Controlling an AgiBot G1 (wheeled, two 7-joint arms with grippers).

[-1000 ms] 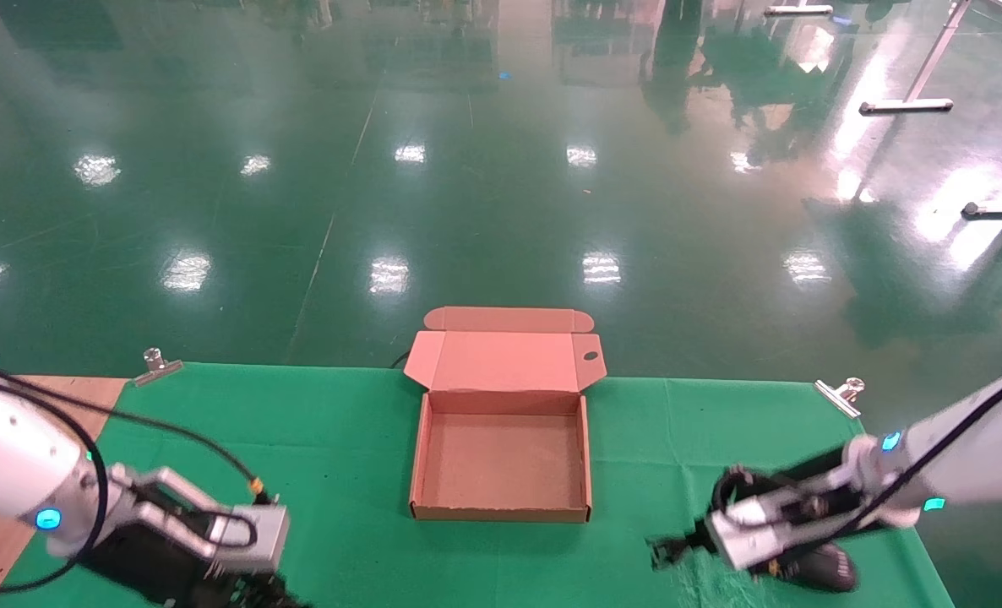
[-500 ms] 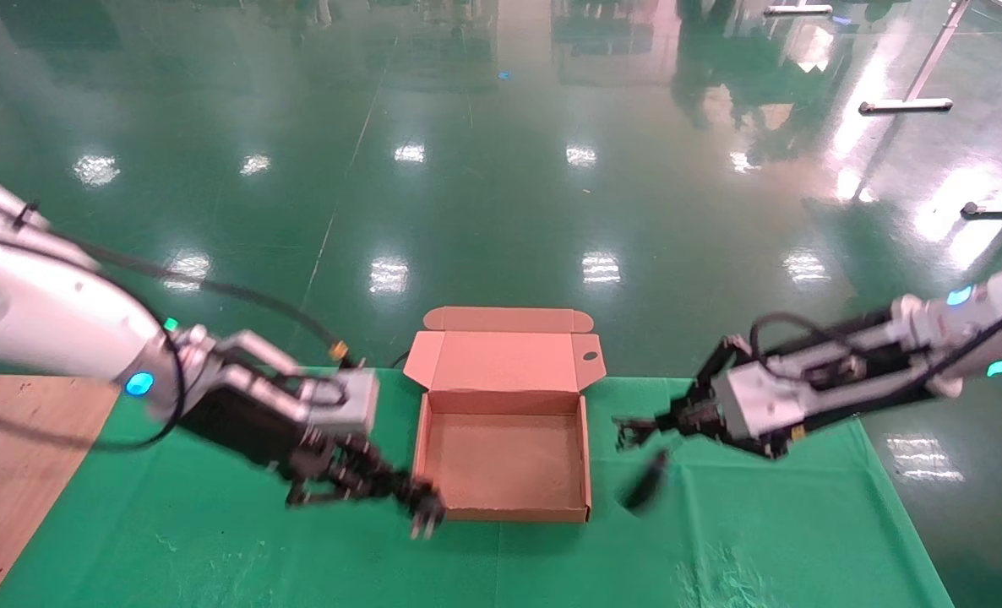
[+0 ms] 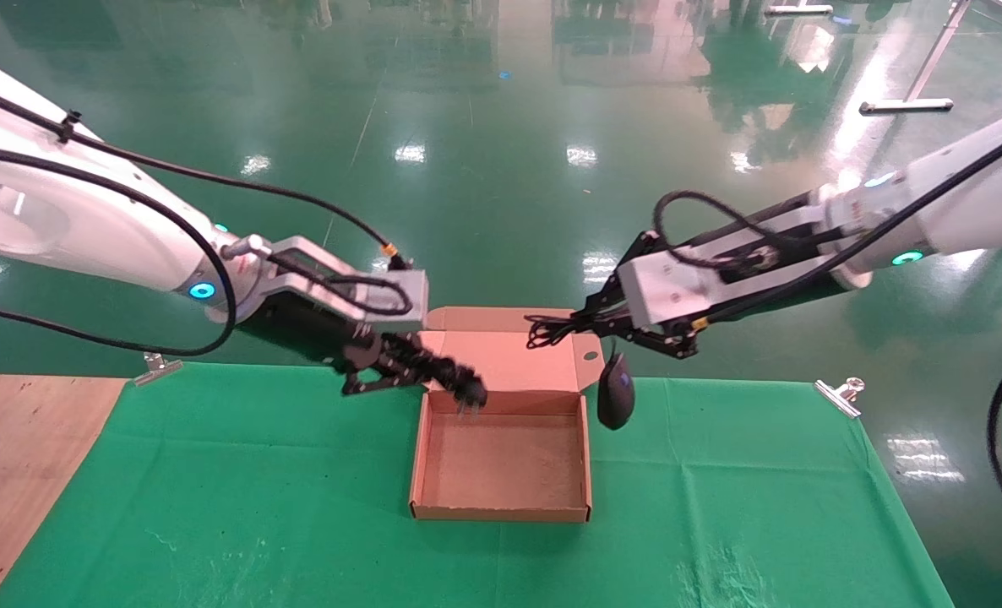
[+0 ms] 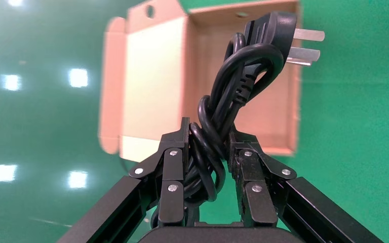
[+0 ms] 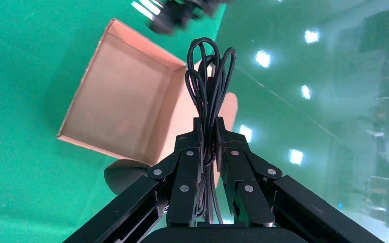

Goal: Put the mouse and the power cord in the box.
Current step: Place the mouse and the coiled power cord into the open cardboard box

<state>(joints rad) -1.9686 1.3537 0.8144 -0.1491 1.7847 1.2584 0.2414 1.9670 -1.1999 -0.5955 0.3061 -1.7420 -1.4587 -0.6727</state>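
Note:
The brown cardboard box (image 3: 417,460) lies open at the middle of the green cloth, its lid (image 3: 505,359) folded back. My left gripper (image 3: 416,365) hovers over the box's back left corner, shut on the coiled black power cord (image 4: 233,76). The cord's plug (image 3: 470,393) hangs over the box's back edge. My right gripper (image 3: 573,325) is above the lid's right side and is shut on the mouse's thin bundled cable (image 5: 210,76). The black mouse (image 3: 616,392) dangles below it, just outside the box's right wall. Both wrist views show the box (image 4: 278,121) (image 5: 121,101) beneath the fingers.
The green cloth (image 3: 214,490) covers the table, held by metal clips at the back left (image 3: 156,365) and back right (image 3: 839,395). Bare wood (image 3: 11,456) shows at the left edge. Beyond the table is shiny green floor with metal frame legs (image 3: 906,105) far right.
Both arms rose from the table's near corners and swung inward and back to the box, the left carrying the power cord, the right lifting the mouse by its cable.

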